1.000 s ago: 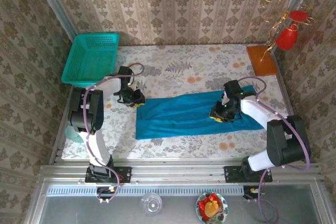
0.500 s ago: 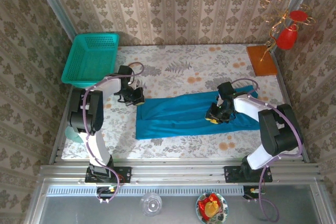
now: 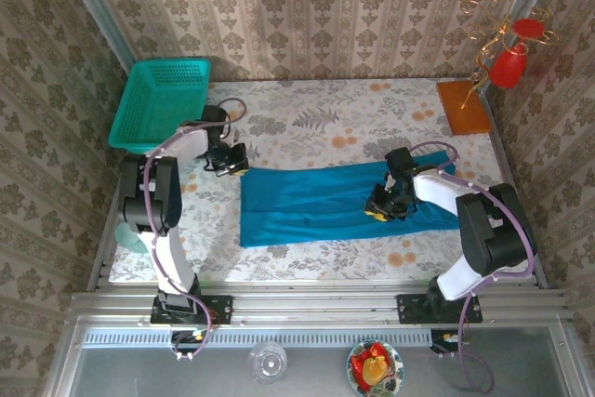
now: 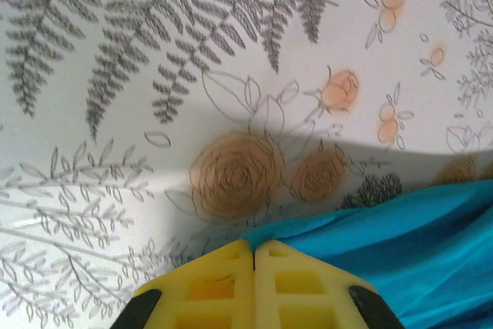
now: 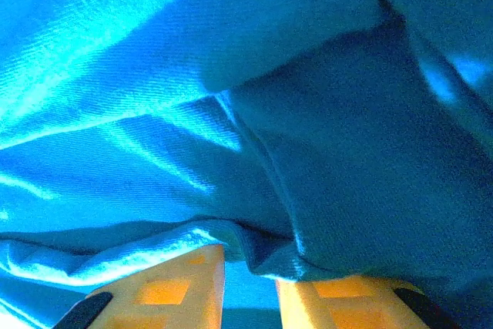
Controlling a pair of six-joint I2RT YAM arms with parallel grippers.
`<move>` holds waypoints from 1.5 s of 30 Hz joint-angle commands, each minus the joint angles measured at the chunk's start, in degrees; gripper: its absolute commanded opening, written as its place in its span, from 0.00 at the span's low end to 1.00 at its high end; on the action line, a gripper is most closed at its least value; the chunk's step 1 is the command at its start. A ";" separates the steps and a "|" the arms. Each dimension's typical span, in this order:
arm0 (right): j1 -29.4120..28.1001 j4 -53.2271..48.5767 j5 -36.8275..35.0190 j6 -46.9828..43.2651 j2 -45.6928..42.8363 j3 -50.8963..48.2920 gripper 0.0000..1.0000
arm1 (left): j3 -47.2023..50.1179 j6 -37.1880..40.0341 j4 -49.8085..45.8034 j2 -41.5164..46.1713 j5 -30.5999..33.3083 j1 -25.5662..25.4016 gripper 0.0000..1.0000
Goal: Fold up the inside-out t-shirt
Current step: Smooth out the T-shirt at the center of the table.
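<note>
Lying flattened into a long band on the flowered table (image 3: pixel 316 127), the inside-out t-shirt (image 3: pixel 307 202) sits to the right of the green basket (image 3: pixel 163 104) and nearer the arm bases than it. The left gripper (image 3: pixel 234 163), just off the basket's near right corner, is clenched, its yellow fingers (image 4: pixel 219 283) pressed together at the shirt's corner; whether any cloth is caught cannot be told. The right gripper (image 3: pixel 381 209), well to the basket's right, is part open, down at a fold of the shirt.

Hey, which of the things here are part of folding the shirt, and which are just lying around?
In the job: t-shirt, left gripper, right gripper.
Lying about: green basket, wooden board, red ornament, clear glass, plate.
</note>
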State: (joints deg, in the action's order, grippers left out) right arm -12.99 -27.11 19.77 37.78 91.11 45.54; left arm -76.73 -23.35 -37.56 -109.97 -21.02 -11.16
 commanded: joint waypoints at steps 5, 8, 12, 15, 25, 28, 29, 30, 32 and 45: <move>-0.22 -0.66 -3.42 0.45 0.56 -2.65 0.26 | -3.84 2.19 -3.34 -3.89 4.63 0.87 0.00; -0.21 -0.75 -3.33 0.43 0.13 -2.74 0.26 | -4.09 2.19 -3.07 -3.89 4.54 0.96 0.01; -0.20 -1.09 -3.07 0.45 -0.91 -2.57 0.26 | -3.95 2.11 -2.76 -1.85 4.39 0.94 0.06; -0.26 -1.75 -2.64 0.39 -1.62 -1.97 0.26 | -3.53 2.48 -3.61 0.86 5.55 0.92 0.15; -0.20 -6.50 -2.61 -0.81 -5.58 3.05 0.27 | 7.72 0.86 -4.11 10.73 4.18 -3.26 0.22; -0.03 -8.70 -3.77 -2.11 -5.55 5.92 0.27 | 11.45 -1.62 -1.00 11.97 1.58 -6.59 0.18; 0.12 -9.42 -4.30 -2.71 -5.34 6.96 0.27 | 12.13 -2.38 0.04 11.90 0.88 -7.79 0.16; 0.33 -10.12 -4.69 -3.28 -5.09 7.91 0.27 | 12.69 -2.97 0.77 11.58 0.58 -8.58 0.14; 1.19 -11.34 -5.09 -4.55 -4.34 10.01 0.28 | 13.86 -3.66 1.81 10.26 0.92 -10.04 0.11; 4.93 -15.69 -9.91 -10.86 2.45 19.29 0.30 | 17.43 0.62 0.71 7.49 7.57 -3.95 0.07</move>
State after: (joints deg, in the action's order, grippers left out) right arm -7.90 -39.29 12.38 29.82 91.83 62.67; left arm -59.77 -25.10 -35.05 -101.62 -18.17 -16.99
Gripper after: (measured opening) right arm 0.301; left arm 0.071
